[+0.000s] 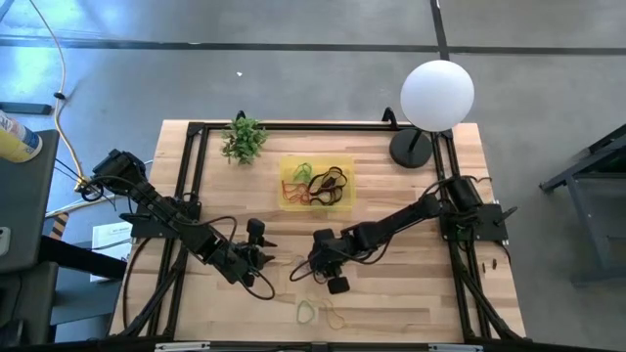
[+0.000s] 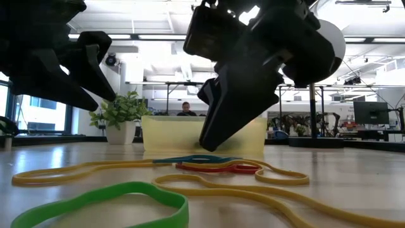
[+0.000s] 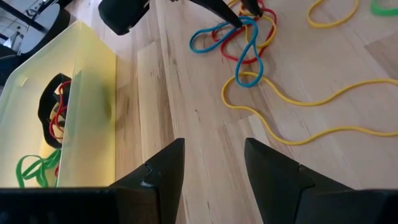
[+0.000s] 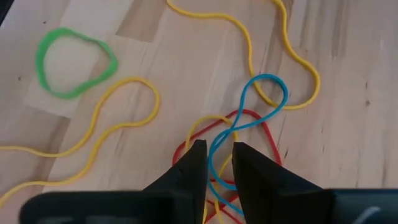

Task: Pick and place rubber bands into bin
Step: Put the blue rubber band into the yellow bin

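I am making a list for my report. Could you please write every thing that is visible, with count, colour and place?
Rubber bands on table: several; blue, red, yellow, green; near front edge.
Rubber bands in bin: several; black, red, green, orange.
Bin: one, translucent yellow, table middle-back.
Plant: one, green, back left.
Lamp: one, white globe on black base, back right.
Table: one, light wood.
Person: one, far behind the table.
Left gripper: open, above bare wood beside the bin.
Right gripper: fingers narrowly apart around the blue and red bands.
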You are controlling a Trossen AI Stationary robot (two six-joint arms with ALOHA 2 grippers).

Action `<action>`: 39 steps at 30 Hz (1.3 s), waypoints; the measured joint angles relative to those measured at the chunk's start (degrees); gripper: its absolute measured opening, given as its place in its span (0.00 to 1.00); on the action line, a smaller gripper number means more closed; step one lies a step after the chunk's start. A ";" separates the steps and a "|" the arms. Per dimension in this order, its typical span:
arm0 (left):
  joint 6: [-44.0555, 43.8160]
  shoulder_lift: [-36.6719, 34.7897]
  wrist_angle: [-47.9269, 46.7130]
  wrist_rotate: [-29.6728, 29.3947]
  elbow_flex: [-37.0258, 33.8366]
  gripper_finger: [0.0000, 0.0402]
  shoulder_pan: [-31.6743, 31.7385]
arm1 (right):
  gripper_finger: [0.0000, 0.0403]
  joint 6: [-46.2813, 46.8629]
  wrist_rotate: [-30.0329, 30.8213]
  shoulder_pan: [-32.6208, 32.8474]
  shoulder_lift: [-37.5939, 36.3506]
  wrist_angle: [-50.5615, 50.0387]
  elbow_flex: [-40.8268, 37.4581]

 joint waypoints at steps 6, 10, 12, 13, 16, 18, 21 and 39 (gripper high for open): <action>0.00 0.00 0.00 0.00 0.00 0.39 0.00 | 0.17 0.83 0.19 0.13 0.00 -0.01 0.00; -0.02 0.00 0.02 0.00 0.00 0.39 0.00 | 0.17 1.03 0.23 0.13 0.00 0.04 0.00; -0.02 0.00 0.02 0.00 0.00 0.39 0.01 | 0.17 1.54 0.31 0.13 0.00 0.02 0.00; -0.02 0.00 0.02 0.00 0.00 0.39 0.00 | 0.18 1.70 0.29 0.13 0.00 0.02 0.00; -0.02 0.00 0.02 0.00 0.00 0.39 0.01 | 0.20 1.73 0.29 0.13 0.00 0.33 0.00; -0.02 0.00 0.02 0.00 0.00 0.39 0.00 | 0.23 1.73 0.23 0.13 0.00 0.39 0.00; -0.02 0.00 0.02 0.01 0.00 0.39 0.01 | 0.27 1.73 0.17 0.19 0.00 0.39 0.00; -2.46 0.00 0.37 0.03 -1.92 0.39 0.02 | 0.27 1.61 -0.93 0.32 3.37 2.62 0.11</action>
